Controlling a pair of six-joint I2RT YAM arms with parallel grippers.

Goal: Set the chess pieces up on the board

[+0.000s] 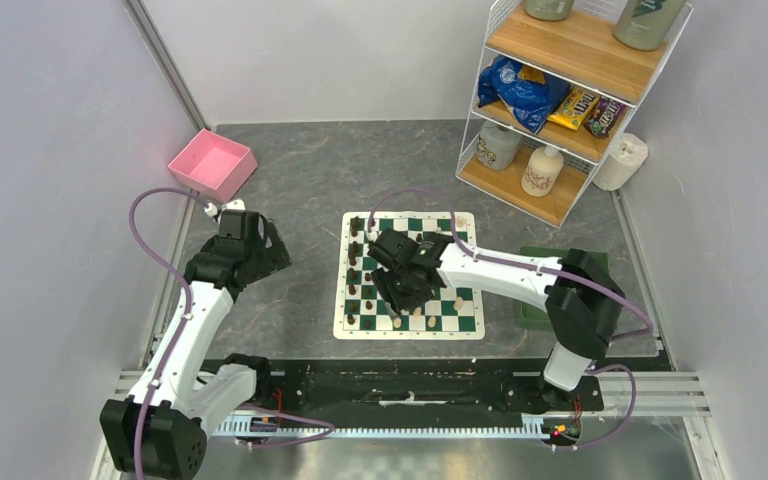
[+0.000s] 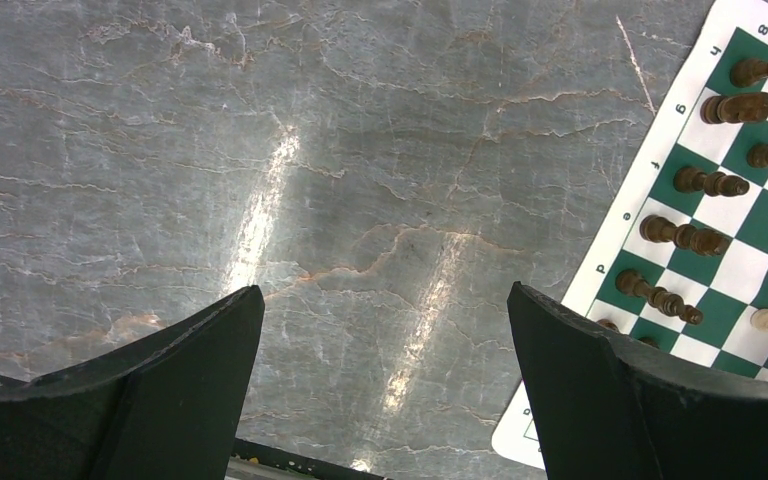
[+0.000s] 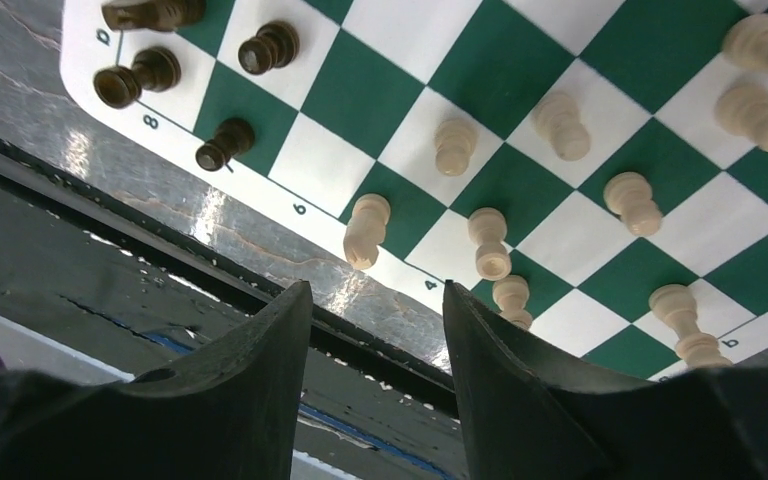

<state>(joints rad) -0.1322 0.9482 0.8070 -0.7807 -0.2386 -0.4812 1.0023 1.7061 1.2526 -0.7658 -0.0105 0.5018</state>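
Note:
The board (image 1: 408, 333) lies mid-table, green and white checks with a cream border. Dark chess pieces (image 1: 354, 262) stand along its left columns and pale ones (image 1: 418, 318) near its front edge. My right gripper (image 1: 400, 295) hangs over the board's near left part. In the right wrist view it (image 3: 375, 290) is open with nothing between the fingers, past the board's (image 3: 320, 165) edge, with pale pieces (image 3: 488, 243) and dark pieces (image 3: 140, 78) beyond. My left gripper (image 1: 275, 250) hovers over bare table left of the board, open and empty (image 2: 385, 292); dark pieces (image 2: 682, 235) show at right.
A pink bin (image 1: 212, 163) sits at the back left. A wire shelf (image 1: 560, 100) with snacks and bottles stands back right, with a white roll (image 1: 622, 160) beside it. A green tray (image 1: 535, 300) lies right of the board, partly behind the right arm. A black rail (image 1: 410, 380) runs along the near edge.

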